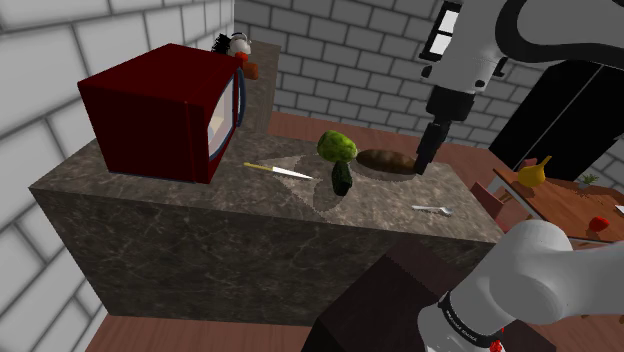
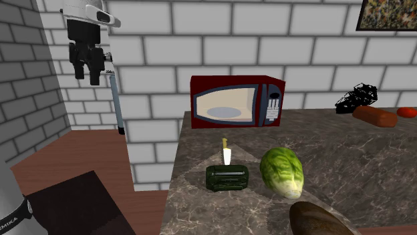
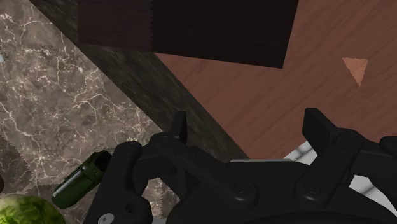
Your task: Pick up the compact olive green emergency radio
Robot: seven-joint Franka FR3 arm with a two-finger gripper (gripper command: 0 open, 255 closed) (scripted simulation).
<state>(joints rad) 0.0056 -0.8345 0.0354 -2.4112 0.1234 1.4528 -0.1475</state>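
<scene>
The radio [image 2: 228,177] is a small dark olive green box lying on the marble counter [image 2: 347,160], close to the counter's edge. In the shoulder view the radio [image 1: 341,178] stands just in front of a green cabbage [image 1: 337,146]. My gripper [image 2: 89,76] hangs high in the air, off the counter's edge on the second exterior view's left, well apart from the radio. Its fingers [image 3: 180,130] stand apart with nothing between them. In the wrist view the gripper [image 3: 250,130] looks down on the counter's edge, with the radio [image 3: 79,181] off to one side by the cabbage [image 3: 25,210].
A red microwave [image 1: 165,110] stands at the counter's back. A yellow-handled knife [image 1: 280,171], a brown loaf [image 1: 386,160] and a small utensil [image 1: 432,209] lie near the radio. The dark stand [image 3: 191,28] sits on the wooden floor [image 3: 267,95] below.
</scene>
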